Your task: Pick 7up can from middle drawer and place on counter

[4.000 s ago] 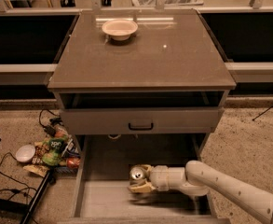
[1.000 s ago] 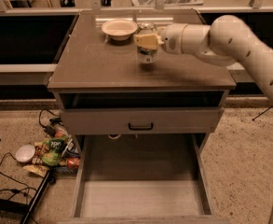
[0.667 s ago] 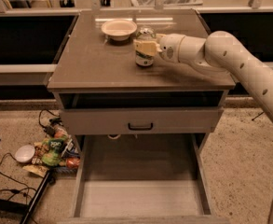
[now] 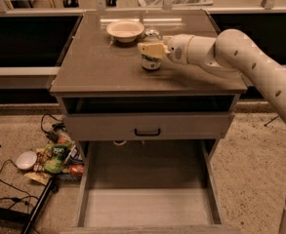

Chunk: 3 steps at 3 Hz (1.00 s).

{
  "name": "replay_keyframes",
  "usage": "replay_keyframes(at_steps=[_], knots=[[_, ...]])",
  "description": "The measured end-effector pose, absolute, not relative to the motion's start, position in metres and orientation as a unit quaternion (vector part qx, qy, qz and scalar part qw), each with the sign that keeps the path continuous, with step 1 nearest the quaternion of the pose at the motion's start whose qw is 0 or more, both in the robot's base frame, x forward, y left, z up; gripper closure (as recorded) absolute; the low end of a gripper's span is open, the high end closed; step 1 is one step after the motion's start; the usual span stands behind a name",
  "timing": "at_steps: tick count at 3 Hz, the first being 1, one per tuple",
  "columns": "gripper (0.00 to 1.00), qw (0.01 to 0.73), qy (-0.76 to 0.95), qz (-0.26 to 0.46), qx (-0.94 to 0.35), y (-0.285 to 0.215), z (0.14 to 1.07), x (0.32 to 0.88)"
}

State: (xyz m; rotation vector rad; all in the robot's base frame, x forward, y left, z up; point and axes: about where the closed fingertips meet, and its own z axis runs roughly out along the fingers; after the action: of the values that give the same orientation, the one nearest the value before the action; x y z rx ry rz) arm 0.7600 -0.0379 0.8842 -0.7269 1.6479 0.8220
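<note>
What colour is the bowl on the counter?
Cream, clearest in the camera view; the bowl sits on the counter, near the gripper at the 7up can.

White arm [image 4: 240, 52] reaches in from right, gripper [image 4: 150, 50] leading leftward.

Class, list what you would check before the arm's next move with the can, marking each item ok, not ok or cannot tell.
1. The 7up can stands upright on the counter: ok.
2. Can sits apart from the bowl: ok.
3. Can is away from the counter edges: ok.
4. The claw is at the can's upper part: ok.
5. The middle drawer is open with no can inside: ok.
</note>
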Motion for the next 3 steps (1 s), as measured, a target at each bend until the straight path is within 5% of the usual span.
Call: replay_keyframes(at_steps=[1, 3], knots=[[0.04, 0.549, 0.696, 0.347, -0.307, -0.038, 0.884, 0.760], [0.00, 0.550, 0.694, 0.287, -0.365, -0.044, 0.911, 0.748]])
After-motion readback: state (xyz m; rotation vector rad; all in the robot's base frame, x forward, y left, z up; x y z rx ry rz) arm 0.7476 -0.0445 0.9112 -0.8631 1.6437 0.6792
